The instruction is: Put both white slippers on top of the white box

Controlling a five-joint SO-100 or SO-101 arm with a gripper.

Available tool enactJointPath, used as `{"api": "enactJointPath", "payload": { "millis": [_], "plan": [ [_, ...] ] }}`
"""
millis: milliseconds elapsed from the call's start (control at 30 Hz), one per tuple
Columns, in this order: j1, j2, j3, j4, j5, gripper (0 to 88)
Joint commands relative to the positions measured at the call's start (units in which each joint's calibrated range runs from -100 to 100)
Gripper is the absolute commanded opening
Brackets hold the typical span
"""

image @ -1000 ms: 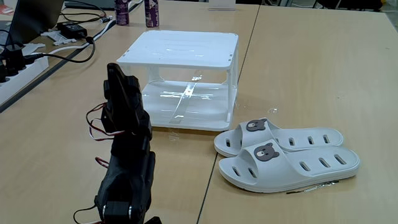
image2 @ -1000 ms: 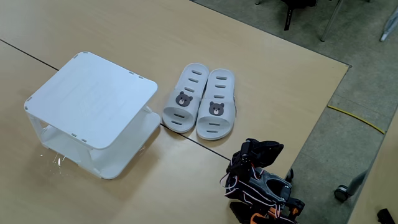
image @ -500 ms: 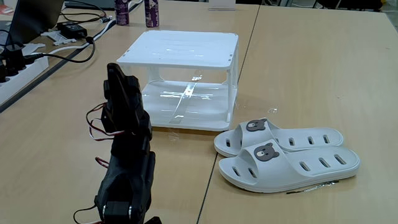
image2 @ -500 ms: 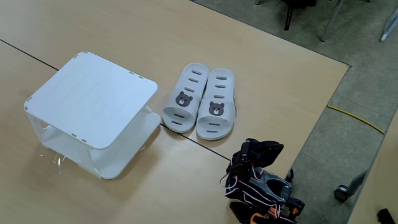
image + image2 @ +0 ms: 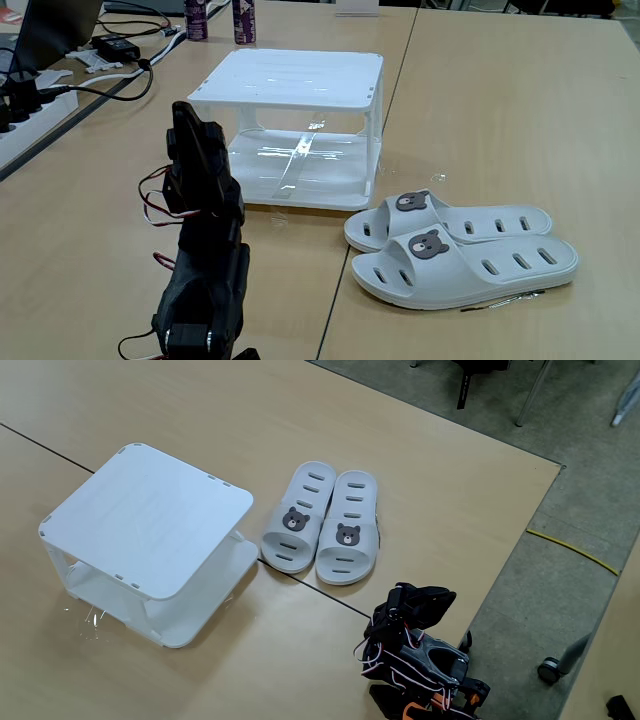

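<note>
Both fixed views show my arm (image 5: 205, 240) folded up near the table's edge, and my claw is together. The white slippers (image 5: 460, 250) (image 5: 322, 535) lie side by side on the wooden table (image 5: 500, 110), touching each other, bear badges up. They sit just beside the white box (image 5: 290, 125) (image 5: 150, 535), whose flat top is bare.

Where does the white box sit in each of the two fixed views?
A fixed view: white box upper centre, behind and left of the white slippers.
A fixed view: white box at left, slippers to its right.
Shared landmark: the bear-face badges.
</note>
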Motion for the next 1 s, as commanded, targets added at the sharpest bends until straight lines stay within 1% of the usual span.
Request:
{"api": "enactJointPath", "payload": {
  "millis": [0, 300, 400, 500, 800, 967],
  "plan": [
    [-0.2, 0.27, 0.45, 0.35, 0.42, 0.8],
    [0.21, 0.95, 0.45, 2.07, 0.42, 0.8],
    [0.04, 6.67, 0.72, 2.07, 0.42, 0.8],
    [0.21, 17.52, 0.72, 2.07, 0.42, 0.8],
    [0.29, 61.36, -0.45, 2.07, 0.42, 0.8],
    [0.29, 75.83, -0.45, 1.99, 0.42, 0.8]
  ]
}}
